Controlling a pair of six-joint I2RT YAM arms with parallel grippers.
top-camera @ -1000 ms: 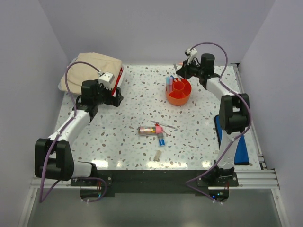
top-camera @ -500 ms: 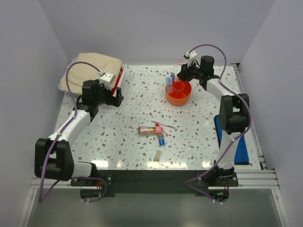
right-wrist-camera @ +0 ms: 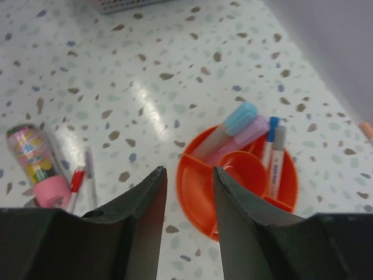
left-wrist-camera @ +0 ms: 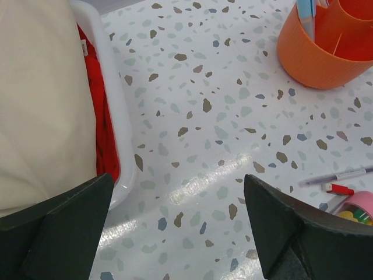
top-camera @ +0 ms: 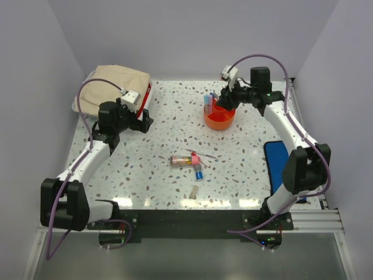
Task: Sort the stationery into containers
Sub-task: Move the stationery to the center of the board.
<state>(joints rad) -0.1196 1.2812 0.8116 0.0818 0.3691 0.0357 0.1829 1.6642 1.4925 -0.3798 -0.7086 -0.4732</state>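
Observation:
The orange tub [top-camera: 220,116] stands at the back of the table and holds several markers and pens [right-wrist-camera: 236,131]. My right gripper [top-camera: 225,100] hovers over the tub's right side; its jaws [right-wrist-camera: 189,172] are a little apart and empty. A clear tube with a pink cap [top-camera: 182,160], a thin pen [top-camera: 204,154], a blue marker [top-camera: 199,173] and a small cap [top-camera: 193,191] lie mid-table. The tube [right-wrist-camera: 35,163] also shows in the right wrist view. My left gripper [top-camera: 143,121] is wide open and empty [left-wrist-camera: 178,181] above bare table beside the basket.
A white basket [left-wrist-camera: 113,105] with a beige cloth bundle [top-camera: 113,86] and something red sits at the back left. A flat blue mat [top-camera: 284,169] lies by the right edge, under my right arm. Walls close in on the back and both sides.
My right gripper has moved from behind the tub to over it, and the right elbow has swung out to the right, uncovering the blue mat. The left arm has barely moved.

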